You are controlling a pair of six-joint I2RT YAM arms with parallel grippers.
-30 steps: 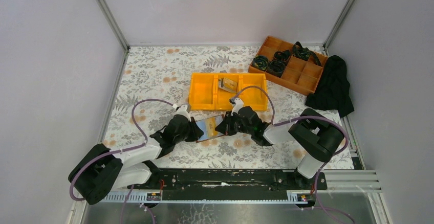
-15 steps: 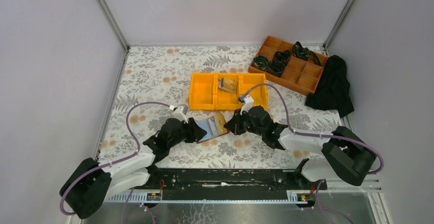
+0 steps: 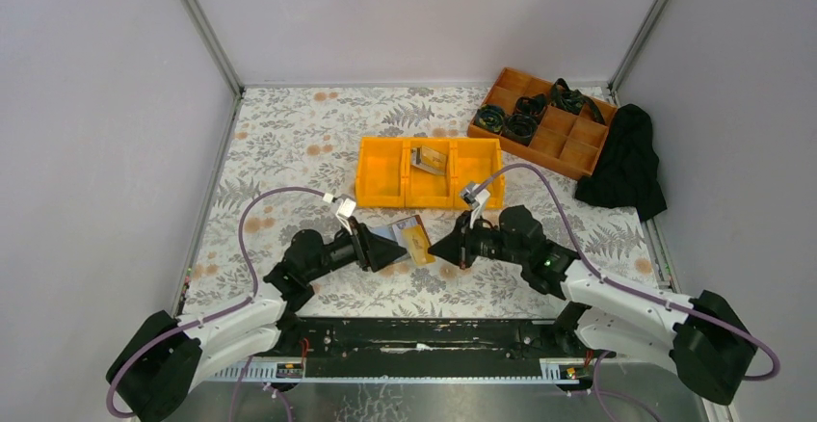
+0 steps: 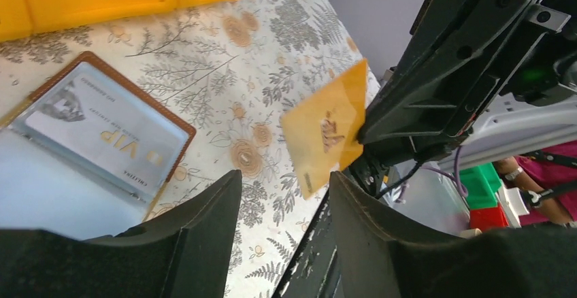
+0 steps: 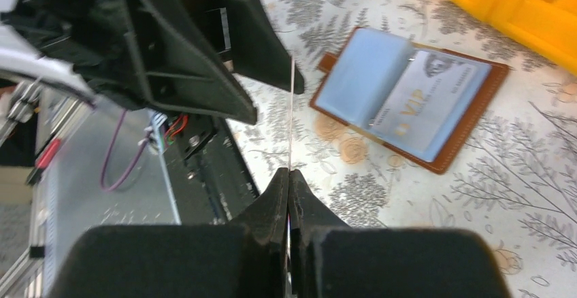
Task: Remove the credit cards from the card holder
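The brown card holder (image 4: 178,126) lies open on the flowered table, with a silvery credit card marked VIP (image 4: 102,133) in its clear sleeve; it also shows in the right wrist view (image 5: 469,124). My right gripper (image 3: 441,248) is shut on a yellow-tan credit card (image 3: 416,240), held upright and clear of the holder. That card (image 4: 325,135) is seen edge-on as a thin line (image 5: 291,114) in the right wrist view. My left gripper (image 3: 393,249) stands open just left of the card, with nothing between its fingers (image 4: 204,243).
A yellow three-part bin (image 3: 383,179) sits behind the holder, with a small flat object (image 3: 429,160) in its middle part. A brown divided tray (image 3: 568,147) with dark rolls and a black cloth (image 3: 626,162) are at the back right. A black rail (image 3: 434,335) runs along the near edge.
My left gripper has opened and let go of the holder, which now lies on the table. My right gripper has drawn back to the right with the yellow-tan card out of the holder.
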